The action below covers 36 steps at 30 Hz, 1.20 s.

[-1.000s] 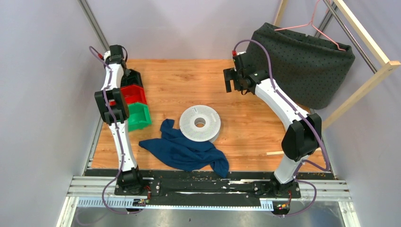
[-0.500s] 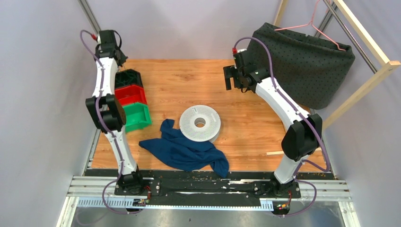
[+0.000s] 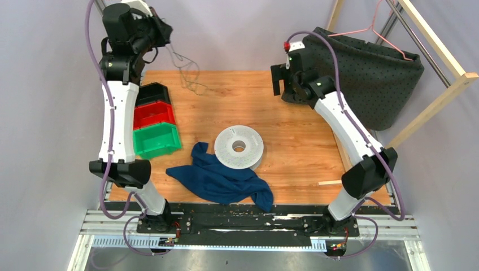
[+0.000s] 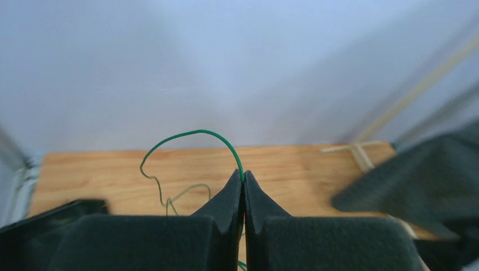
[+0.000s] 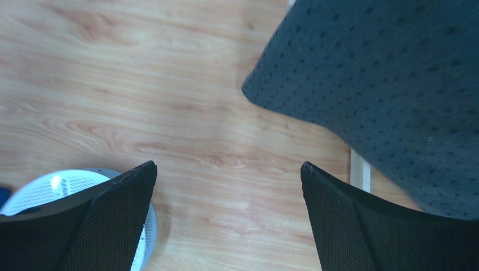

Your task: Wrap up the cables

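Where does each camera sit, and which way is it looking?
Top external: above and behind the arms, looking down on the table; both arms show whole.
Left wrist: on the left arm, raised, looking across the tabletop to the walls; its shut left tool pinches the thin green wire.
Right wrist: on the right arm, looking down at the wood; its open right tool frames the view.
Shared: top and right wrist both show the white spool and dotted dark cloth.

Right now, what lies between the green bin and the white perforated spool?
Top view: bare wooden table next to the green bin, then the upper corner of the blue cloth, against the white spool.
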Tool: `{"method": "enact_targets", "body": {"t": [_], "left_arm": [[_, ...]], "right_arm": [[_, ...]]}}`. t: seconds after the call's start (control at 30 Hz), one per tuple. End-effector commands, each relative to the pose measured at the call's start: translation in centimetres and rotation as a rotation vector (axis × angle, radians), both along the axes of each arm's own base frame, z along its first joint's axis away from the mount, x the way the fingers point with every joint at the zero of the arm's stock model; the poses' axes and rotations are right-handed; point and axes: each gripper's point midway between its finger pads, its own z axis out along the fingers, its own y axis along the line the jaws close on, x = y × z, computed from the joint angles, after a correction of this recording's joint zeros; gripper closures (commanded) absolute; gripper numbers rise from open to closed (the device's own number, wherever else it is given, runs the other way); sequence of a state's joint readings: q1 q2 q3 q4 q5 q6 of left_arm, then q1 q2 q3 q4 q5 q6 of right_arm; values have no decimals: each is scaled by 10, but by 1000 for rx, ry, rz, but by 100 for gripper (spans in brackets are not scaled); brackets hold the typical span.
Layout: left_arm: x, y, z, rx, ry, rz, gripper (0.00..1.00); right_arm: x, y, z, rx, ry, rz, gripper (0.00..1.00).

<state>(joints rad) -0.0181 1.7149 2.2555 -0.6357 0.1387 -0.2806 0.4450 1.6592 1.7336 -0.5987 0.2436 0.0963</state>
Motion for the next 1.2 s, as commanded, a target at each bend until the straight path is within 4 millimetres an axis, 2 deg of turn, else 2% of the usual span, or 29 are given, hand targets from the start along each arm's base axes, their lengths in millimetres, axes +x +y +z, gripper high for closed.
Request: {"method": "enact_targets", "body": {"t": [0.0,0.1,0.17,0.27,0.33,0.43,0.53,0.7,0.87,1.0,1.1,1.17], "left_arm": [[-30,-78,12,-31,-30,-323,100],[-49,-127,10,-50,-30,-490,100],[-57,-156,2,-58,-11,-561,100],[-66,-196,-12,-99,26,-677,100],[-68,-211,-19,-115,44,-705,100],[-69,-220,-17,-148,44,-730,100],[-69,-222,-14,-163,39,-738,100],[-72,-227,-9,-207,39,-766,100],[-76,-232,0,-253,25,-800,100],[-78,-234,5,-277,21,-815,100],[-79,-235,8,-285,16,-822,100],[-80,-236,8,-294,19,-827,100]], "right_arm": [[-14,5,80,94,-174,54,0],[-24,20,110,174,-241,146,0],[-36,38,127,242,-275,257,0],[-56,68,142,340,-303,451,0],[-66,84,143,391,-285,548,0],[-74,102,128,440,-210,637,1],[-80,113,105,482,-128,683,3],[-87,132,77,526,-56,787,5],[-59,135,58,480,-110,737,7],[-38,150,46,490,-93,737,10],[-12,156,31,476,-106,659,13],[6,162,33,492,-155,639,14]]}}
